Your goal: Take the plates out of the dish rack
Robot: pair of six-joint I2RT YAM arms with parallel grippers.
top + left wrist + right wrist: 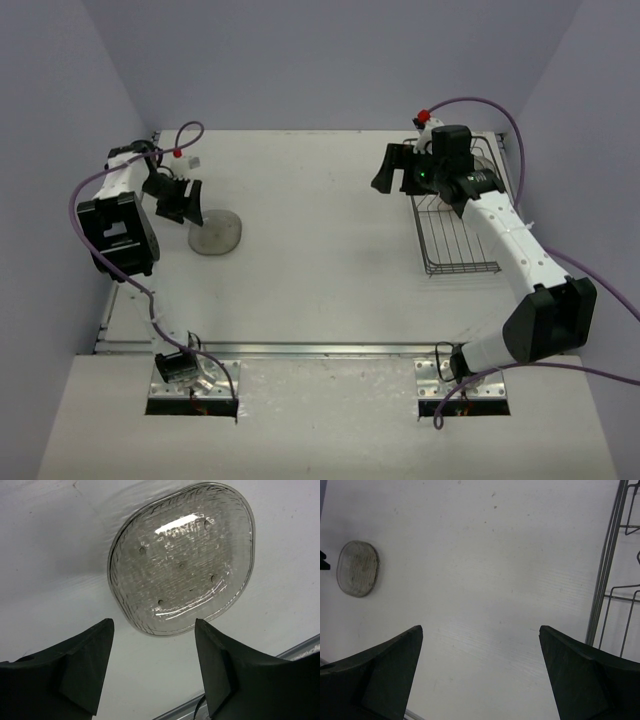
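Note:
A stack of translucent smoky plates (pixel 217 233) lies flat on the table at the left; it fills the upper part of the left wrist view (pixel 181 557) and shows small at the left of the right wrist view (pixel 358 568). My left gripper (pixel 184 201) hovers just left of the stack, open, with nothing between its fingers (pixel 87 655). The dark wire dish rack (pixel 455 228) stands at the right, and at least one plate shows in it. My right gripper (pixel 396 168) hangs wide open over bare table, left of the rack's edge (pixel 605 570).
The table's metal front rail (pixel 300 349) runs along the near edge. Purple cables (pixel 470 100) loop off both arms. Blue walls close in the table on three sides.

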